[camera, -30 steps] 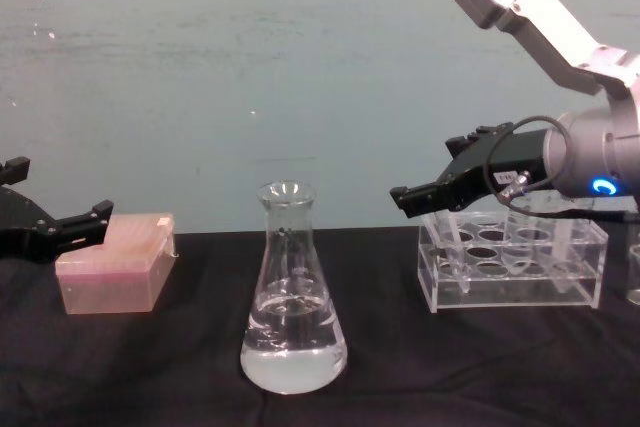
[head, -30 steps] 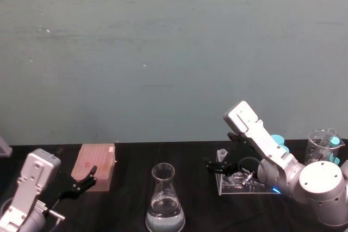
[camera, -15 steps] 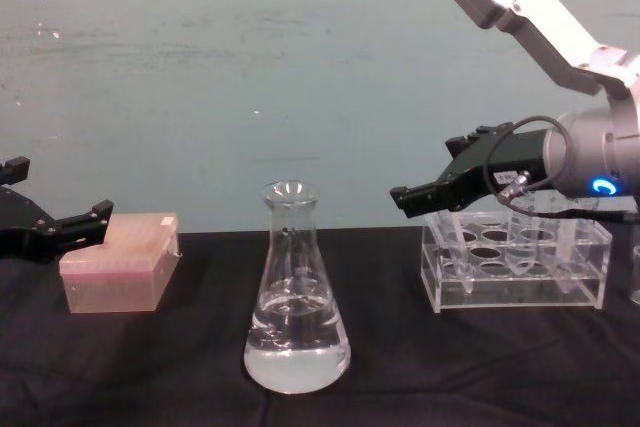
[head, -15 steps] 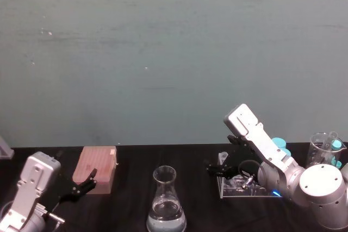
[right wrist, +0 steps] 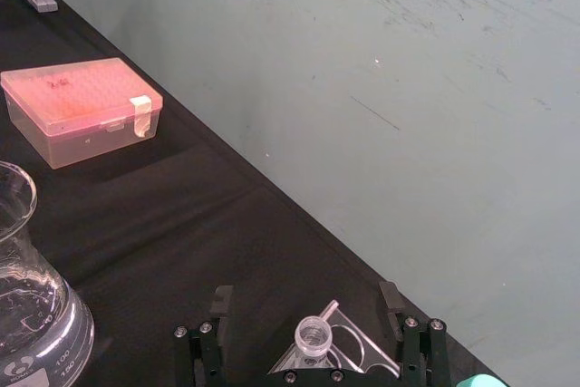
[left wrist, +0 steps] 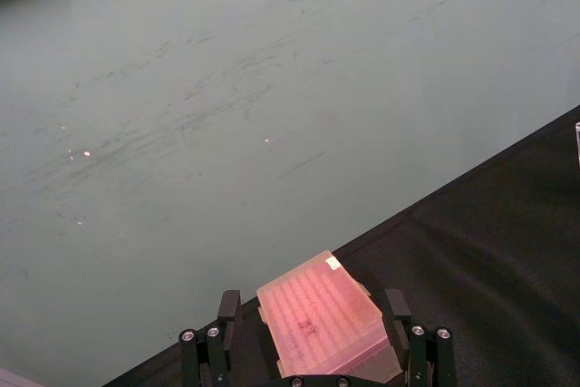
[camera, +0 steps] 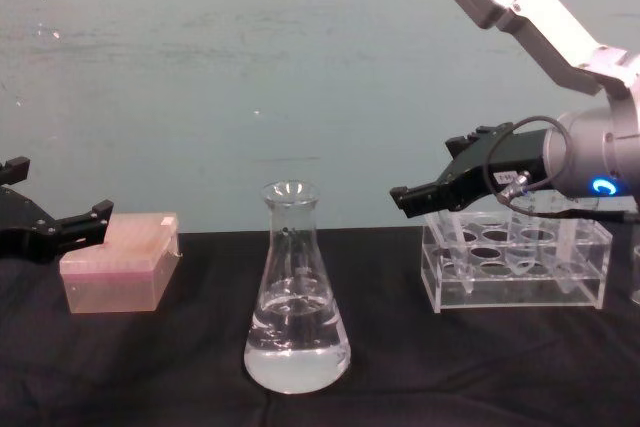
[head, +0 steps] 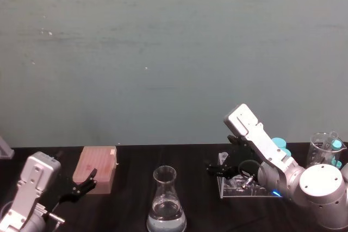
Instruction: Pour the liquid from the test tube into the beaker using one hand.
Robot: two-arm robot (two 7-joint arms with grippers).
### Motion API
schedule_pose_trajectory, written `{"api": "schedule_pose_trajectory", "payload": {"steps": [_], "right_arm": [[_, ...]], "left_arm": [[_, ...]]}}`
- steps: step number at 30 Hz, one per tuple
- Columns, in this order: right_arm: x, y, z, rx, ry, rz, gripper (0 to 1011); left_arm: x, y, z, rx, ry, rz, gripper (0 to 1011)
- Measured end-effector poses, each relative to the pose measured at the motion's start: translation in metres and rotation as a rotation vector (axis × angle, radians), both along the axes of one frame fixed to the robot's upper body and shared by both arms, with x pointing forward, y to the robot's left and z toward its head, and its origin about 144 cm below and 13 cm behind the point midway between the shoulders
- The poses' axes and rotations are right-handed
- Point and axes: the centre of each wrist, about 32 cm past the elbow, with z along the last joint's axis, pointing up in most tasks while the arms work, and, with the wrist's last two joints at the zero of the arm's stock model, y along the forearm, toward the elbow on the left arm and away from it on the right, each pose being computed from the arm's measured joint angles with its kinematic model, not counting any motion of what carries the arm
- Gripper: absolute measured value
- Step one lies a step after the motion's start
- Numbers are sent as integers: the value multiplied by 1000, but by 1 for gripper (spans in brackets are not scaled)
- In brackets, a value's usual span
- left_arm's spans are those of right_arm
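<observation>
I've got the right claw (camera: 402, 197) spread wide, hovering over the rack's (camera: 515, 287) near-left corner with the test tube (right wrist: 314, 335) between its fingers, ungripped, the beaker (camera: 295, 292) mid-worktop to pour into; left claw (camera: 95, 212) open, parked beside the pink box (camera: 118, 263).

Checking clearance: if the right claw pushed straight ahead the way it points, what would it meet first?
Probably the small capless clear test tube, standing in the clear acrylic rack between the right claw's open fingers; depth is uncertain.
</observation>
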Motion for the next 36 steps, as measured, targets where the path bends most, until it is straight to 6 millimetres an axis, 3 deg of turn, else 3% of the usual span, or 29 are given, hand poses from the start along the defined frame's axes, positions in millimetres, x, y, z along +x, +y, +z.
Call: {"api": "schedule_pose_trajectory", "payload": {"steps": [36], "right_arm": [[0,0,0,0,0,0,1000]], "left_arm": [[0,0,0,0,0,0,1000]]}}
